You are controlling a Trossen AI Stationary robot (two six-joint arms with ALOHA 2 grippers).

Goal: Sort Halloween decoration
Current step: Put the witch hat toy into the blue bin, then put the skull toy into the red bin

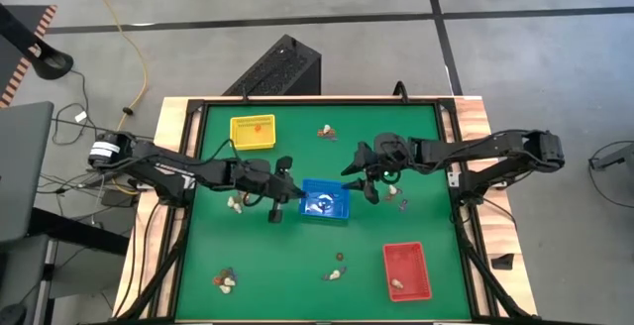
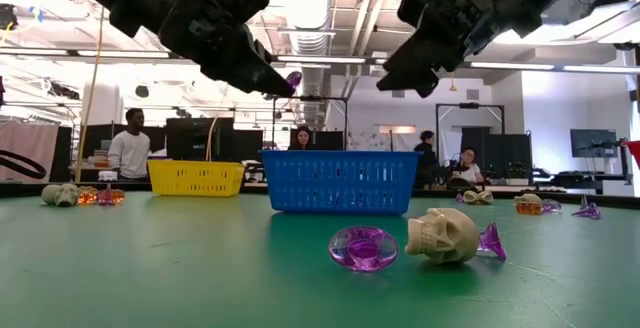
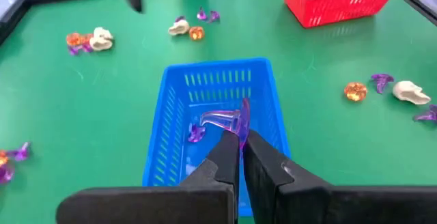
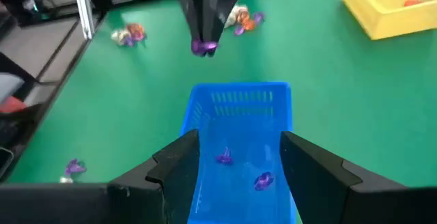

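Note:
The blue tray (image 1: 325,202) stands mid-table with two purple trinkets (image 4: 224,158) in it. My left gripper (image 3: 240,136) hovers over the tray's left end, shut on a clear purple hat-shaped trinket (image 3: 229,119); that trinket also shows in the low view (image 2: 293,78). At the tray's right end, my right gripper (image 4: 239,159) hangs open above the tray, nothing between its fingers. Cream, orange and purple trinkets lie in small heaps on the green table (image 1: 236,203), (image 1: 337,270), (image 1: 326,132). My left gripper pinches the purple trinket by its thin flat brim (image 3: 244,113) between its two fingertips. The fingers (image 2: 262,73) slant down from the table's left side. The trinket sticks out past the tips, lifted clear above the blue tray.
A yellow tray (image 1: 253,132) stands at the far left with an orange piece in it. A red tray (image 1: 408,270) at the near right holds a cream piece. A cream skull (image 2: 442,233) and a purple witch hat lie near the table's front edge.

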